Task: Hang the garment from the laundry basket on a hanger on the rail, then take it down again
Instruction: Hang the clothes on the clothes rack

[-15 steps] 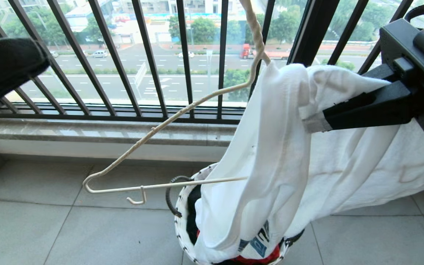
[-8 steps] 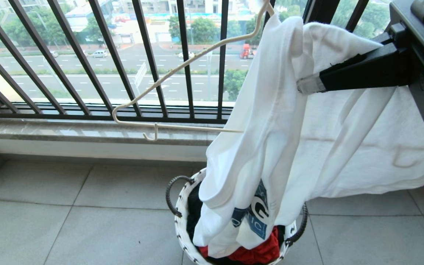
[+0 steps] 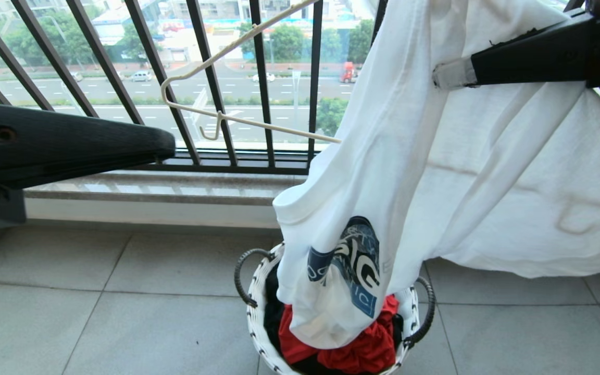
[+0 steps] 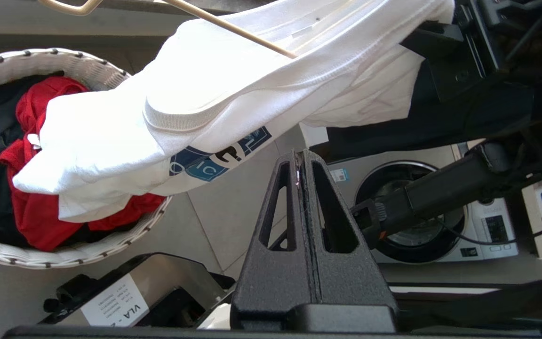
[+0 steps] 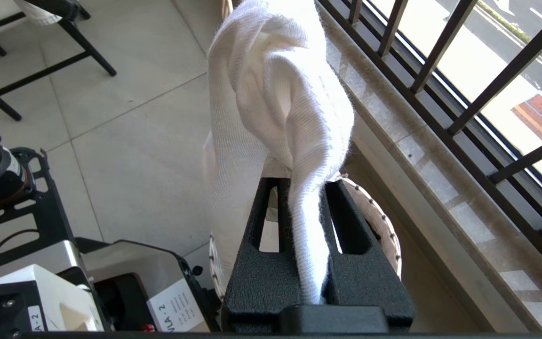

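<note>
The white garment [image 3: 383,156] hangs bunched above the laundry basket [image 3: 254,323], its dark blue chest print [image 3: 352,265] just over the rim. My right gripper [image 3: 443,75] is shut on a fold of it near the top; cloth runs between the fingers [image 5: 306,183]. The cream wire hanger [image 3: 279,127] sticks out to the left, one end inside the shirt and its hook cut off above. My left gripper [image 3: 171,146] is shut and empty at the left, level and apart from the shirt [image 4: 214,89] and from the hanger [image 4: 233,29]. The rail is out of view.
The black window railing [image 3: 206,78] and a marble sill [image 3: 149,185] stand right behind the basket. Red clothing [image 3: 362,354] and black clothing lie in the basket. A washing machine [image 4: 421,212] and my base [image 4: 125,292] are behind the arms. Tiled floor lies left of the basket.
The right gripper has lifted the shirt and hanger higher, so the print has come up out of the basket. The left gripper has swung into the head view from the left.
</note>
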